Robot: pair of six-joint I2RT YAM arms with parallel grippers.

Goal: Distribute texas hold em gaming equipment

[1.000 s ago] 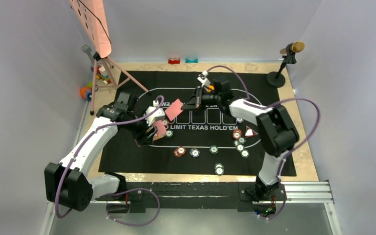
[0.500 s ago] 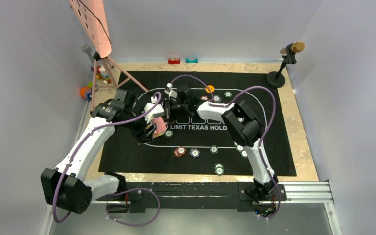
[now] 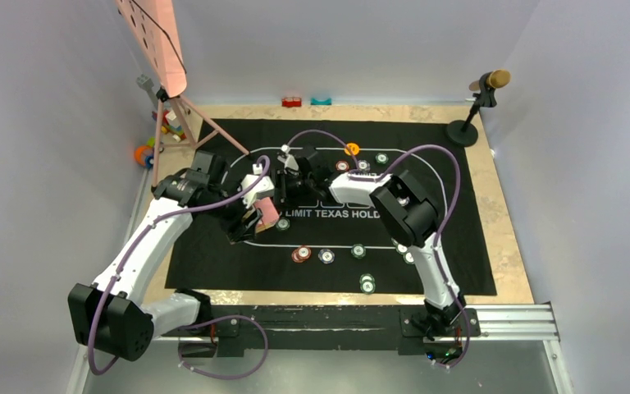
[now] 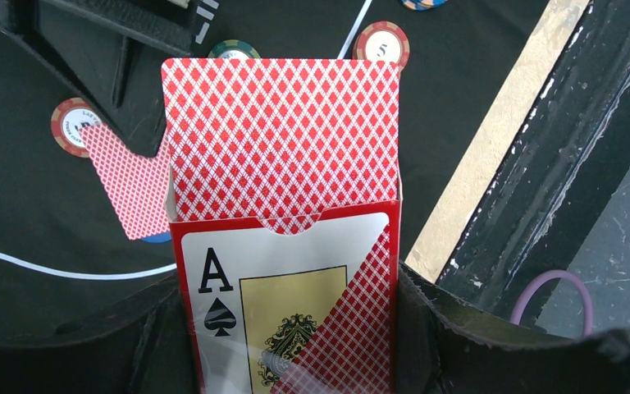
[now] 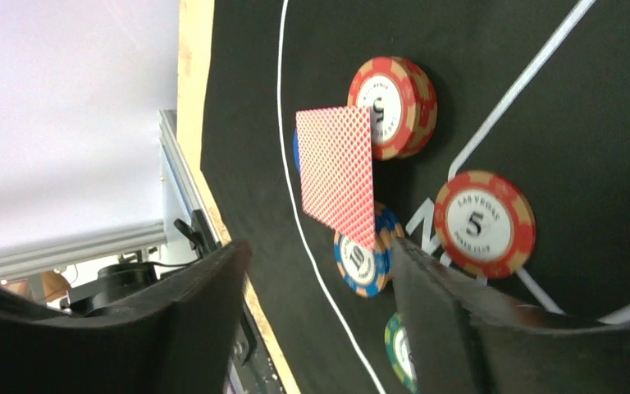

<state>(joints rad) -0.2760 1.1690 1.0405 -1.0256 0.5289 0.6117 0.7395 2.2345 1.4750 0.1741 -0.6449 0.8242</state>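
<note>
White links join bulky black joint housings, with purple cables looping alongside (both arms alike).

Card box cut off at bottom edge; green chip mostly hidden behind deck; loose card half-covers blue-orange chip.

Glossy cardboard card box and playing cards, smooth plastic chips, matt black cloth mat, rough wooden tabletop

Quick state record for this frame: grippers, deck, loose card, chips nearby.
left gripper: shut on card box
card box: top open, red-backed cards sticking out
right gripper: open, empty, above loose card
loose card: face down, overlapping blue chip
red chips: marked 5, on mat beside card
</note>
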